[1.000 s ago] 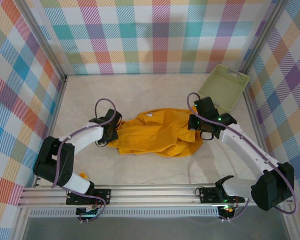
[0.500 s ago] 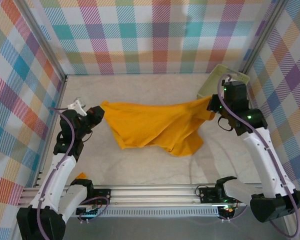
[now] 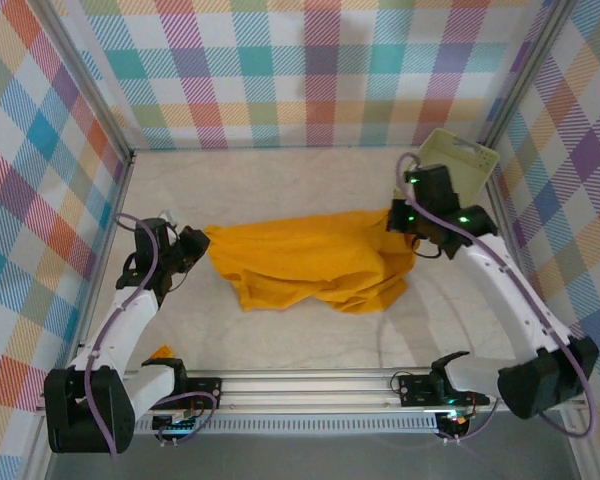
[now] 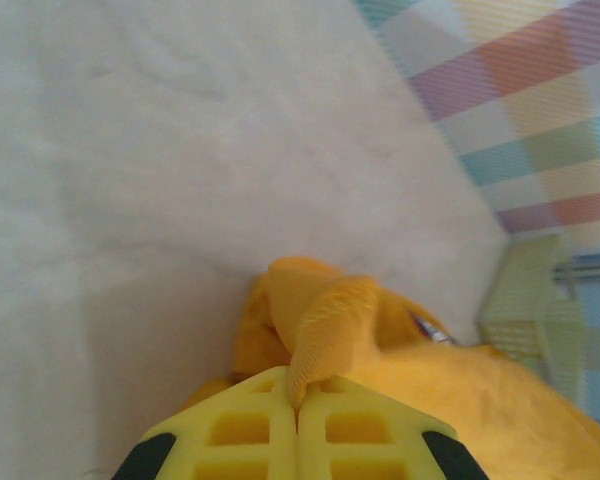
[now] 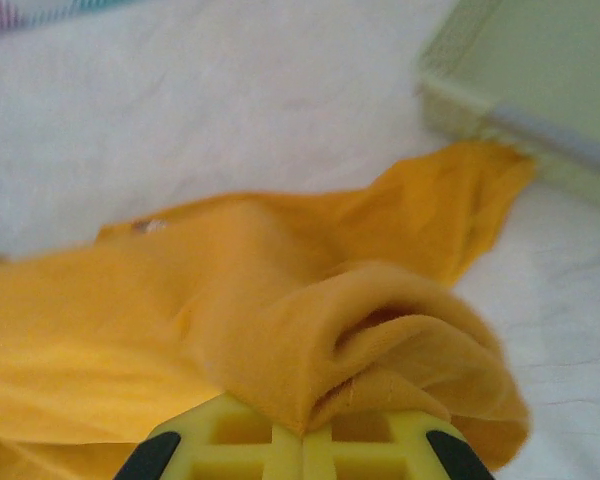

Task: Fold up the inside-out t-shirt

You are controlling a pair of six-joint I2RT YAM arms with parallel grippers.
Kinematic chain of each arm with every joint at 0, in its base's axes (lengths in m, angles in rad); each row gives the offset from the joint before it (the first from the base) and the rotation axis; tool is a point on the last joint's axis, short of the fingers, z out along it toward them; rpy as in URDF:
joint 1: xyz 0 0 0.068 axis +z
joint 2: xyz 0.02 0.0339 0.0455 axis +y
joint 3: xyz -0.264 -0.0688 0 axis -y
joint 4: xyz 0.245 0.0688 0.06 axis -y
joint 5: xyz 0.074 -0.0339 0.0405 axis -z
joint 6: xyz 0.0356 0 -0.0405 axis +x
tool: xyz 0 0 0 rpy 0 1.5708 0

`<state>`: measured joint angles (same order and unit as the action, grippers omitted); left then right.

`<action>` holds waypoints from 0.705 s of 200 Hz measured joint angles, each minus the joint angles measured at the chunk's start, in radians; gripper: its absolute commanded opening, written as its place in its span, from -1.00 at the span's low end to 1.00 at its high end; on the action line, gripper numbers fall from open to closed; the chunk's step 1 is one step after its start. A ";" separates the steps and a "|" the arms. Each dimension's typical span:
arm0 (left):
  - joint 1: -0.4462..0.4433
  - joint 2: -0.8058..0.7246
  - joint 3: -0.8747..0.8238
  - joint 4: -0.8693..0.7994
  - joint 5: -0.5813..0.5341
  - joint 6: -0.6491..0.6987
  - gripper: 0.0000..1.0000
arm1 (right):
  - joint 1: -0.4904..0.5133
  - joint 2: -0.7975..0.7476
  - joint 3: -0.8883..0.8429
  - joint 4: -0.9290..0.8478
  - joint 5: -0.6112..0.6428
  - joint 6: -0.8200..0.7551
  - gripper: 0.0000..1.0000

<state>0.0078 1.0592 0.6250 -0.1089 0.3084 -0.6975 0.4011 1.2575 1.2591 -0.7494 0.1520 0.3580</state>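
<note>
The inside-out t-shirt (image 3: pixel 305 262) is a mustard-orange cloth stretched between my two arms, its lower part sagging in folds onto the table. My left gripper (image 3: pixel 202 243) is shut on its left edge; a ribbed fold of the t-shirt (image 4: pixel 330 320) comes out from between the yellow fingers (image 4: pixel 242 425). My right gripper (image 3: pixel 402 222) is shut on the right end, where a rolled bunch of the t-shirt (image 5: pixel 380 340) is pinched between the yellow fingers (image 5: pixel 230 440). A small white label (image 5: pixel 152 226) shows on the cloth.
A pale green plastic basket (image 3: pixel 452 175) leans in the back right corner, close behind my right gripper; the same basket (image 5: pixel 525 80) shows in the right wrist view. Checked walls close in the back and both sides. A small orange object (image 3: pixel 160 353) lies near the left arm's base.
Both grippers lifted the bunched shirt and pulled it apart to the sides. Since half a second ago they have come lower and a little inward, and the cloth sags more.
</note>
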 measured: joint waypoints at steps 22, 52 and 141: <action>0.001 0.035 0.000 -0.046 -0.015 0.015 -1.00 | 0.097 0.113 -0.001 0.012 -0.007 0.003 -1.00; 0.001 0.055 0.000 -0.066 -0.015 0.033 -1.00 | 0.183 0.287 0.009 0.026 -0.020 0.005 -0.92; 0.001 0.059 -0.015 -0.076 -0.023 0.063 -1.00 | 0.219 0.238 -0.021 0.031 0.005 -0.008 -0.21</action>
<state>0.0090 1.1183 0.6098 -0.1848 0.2852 -0.6346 0.6197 1.4960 1.2385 -0.7181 0.1574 0.3504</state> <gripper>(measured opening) 0.048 0.379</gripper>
